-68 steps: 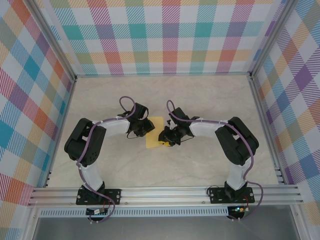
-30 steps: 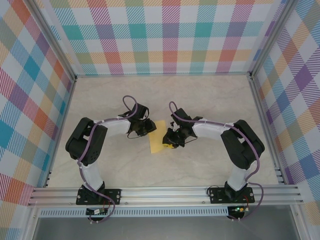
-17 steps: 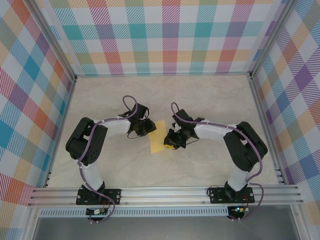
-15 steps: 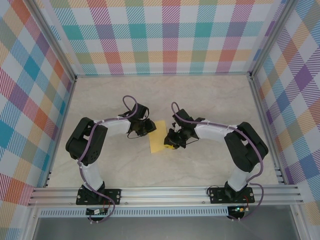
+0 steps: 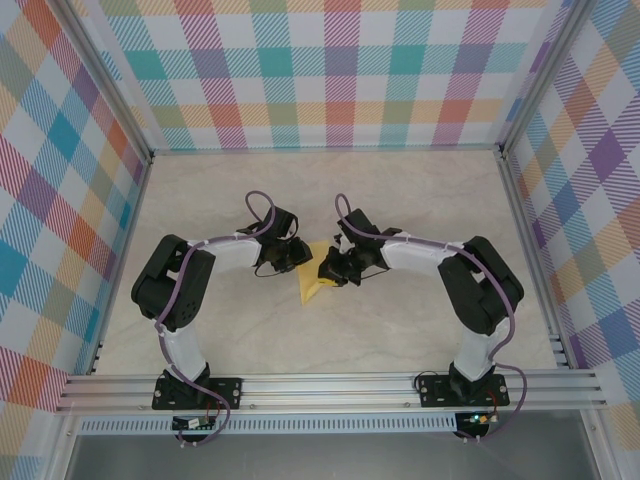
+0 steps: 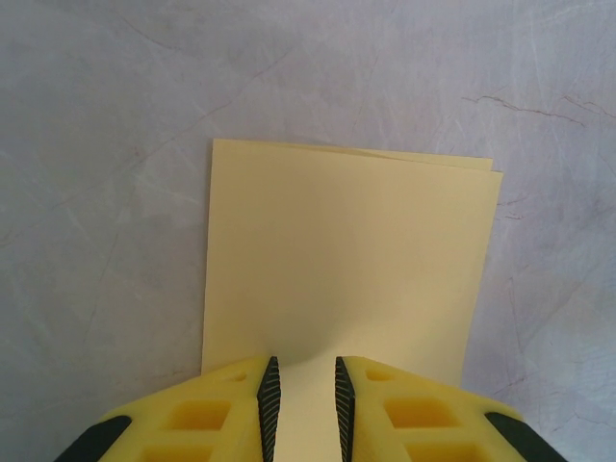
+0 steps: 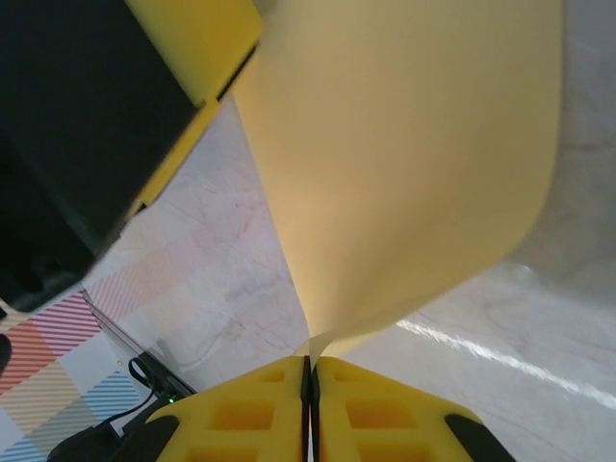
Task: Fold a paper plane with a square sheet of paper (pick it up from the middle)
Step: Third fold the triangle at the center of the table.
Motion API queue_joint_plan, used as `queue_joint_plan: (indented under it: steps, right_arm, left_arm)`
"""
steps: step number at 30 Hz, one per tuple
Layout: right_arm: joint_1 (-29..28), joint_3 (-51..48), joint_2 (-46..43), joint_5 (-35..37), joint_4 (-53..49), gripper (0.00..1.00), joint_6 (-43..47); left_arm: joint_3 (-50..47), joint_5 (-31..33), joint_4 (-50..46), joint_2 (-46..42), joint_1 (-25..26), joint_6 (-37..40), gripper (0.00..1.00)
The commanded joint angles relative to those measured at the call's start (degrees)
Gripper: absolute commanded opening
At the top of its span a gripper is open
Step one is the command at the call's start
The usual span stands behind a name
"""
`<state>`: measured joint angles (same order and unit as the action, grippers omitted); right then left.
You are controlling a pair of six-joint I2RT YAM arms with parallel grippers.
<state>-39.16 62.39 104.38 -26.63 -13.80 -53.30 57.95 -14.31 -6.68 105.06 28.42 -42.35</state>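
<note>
On the left claw (image 6: 299, 371) we find the jaws a narrow slit apart, with the tips set on the left part of the square sheet of paper (image 6: 351, 250). We judge that this claw pins the sheet to the table (image 5: 420, 200) rather than pinching it. It has kept this station, unmoved, over the last seconds.

The sheet lies about midway between the table's left and right edges, somewhat closer to the near edge than to the far one. In the left wrist view a second layer shows along its far edge, so we take it as already folded once.

The change is on the right. Half a second ago the sheet lay flat, with the right claw (image 5: 330, 271) at its right edge. That claw has since clamped together on that edge and travelled left, toward its partner. In the right wrist view the paper runs straight out of the closed jaws and rises in a smooth curve clear of the table. From above, less yellow shows than before.

We read this as a fold just begun: one side anchored, the other carried over. No crease is set yet. The lifted edge must still be laid down and pressed, and the sheet may slip if the anchor slackens.
</note>
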Motion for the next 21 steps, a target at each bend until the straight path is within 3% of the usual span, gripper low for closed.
queue_joint_plan:
  steps: [1,21]
  right_arm:
    - [0.0,2.9,2.9,-0.5,1.2,0.1,1.2]
    - [-0.7,8.6,9.4,-2.3,0.3,0.11,4.8]
  left_arm:
    - [0.0,0.2,-1.7,1.3,0.1,0.9,0.26]
    - [0.6,-0.7,-2.2,0.4,0.1,0.9,0.26]
